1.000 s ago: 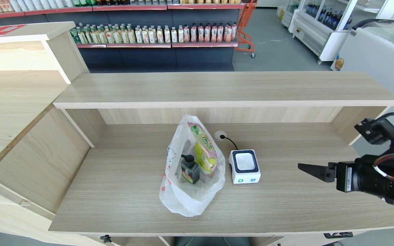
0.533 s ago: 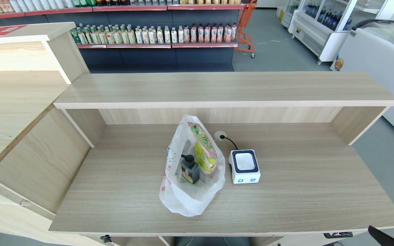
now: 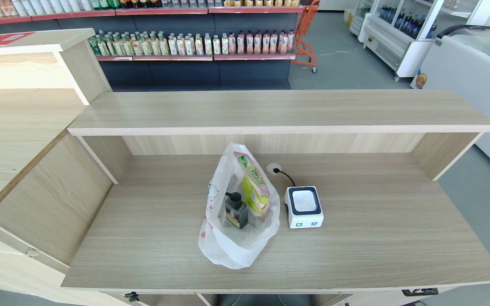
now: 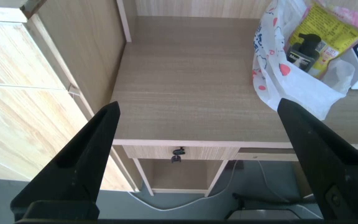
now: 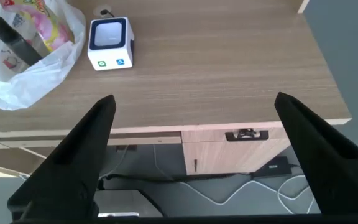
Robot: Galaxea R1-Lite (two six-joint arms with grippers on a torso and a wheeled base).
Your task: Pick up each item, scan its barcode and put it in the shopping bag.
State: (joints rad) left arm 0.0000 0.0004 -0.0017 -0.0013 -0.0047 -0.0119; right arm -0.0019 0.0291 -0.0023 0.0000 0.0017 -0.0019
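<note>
A white plastic shopping bag (image 3: 228,246) stands open in the middle of the wooden counter (image 3: 377,238). Inside it are a dark pump bottle (image 3: 235,211) and a yellow-green snack pack (image 3: 254,187). Just right of the bag sits the white barcode scanner (image 3: 303,207), screen up. My left gripper (image 4: 197,162) is open and empty, held off the counter's front edge, left of the bag (image 4: 278,74). My right gripper (image 5: 194,155) is open and empty too, off the front edge to the right of the scanner (image 5: 109,42) and the bag (image 5: 36,78).
A raised ledge (image 3: 279,110) runs along the counter's back and a wooden side wall (image 3: 49,199) closes its left end. The scanner's black cable (image 3: 285,175) runs to a grommet behind it. A drawer with a handle (image 5: 247,134) sits under the front edge.
My right arm has drawn back from above the counter's right end, down toward the front edge. Bag, items and scanner have not moved.
</note>
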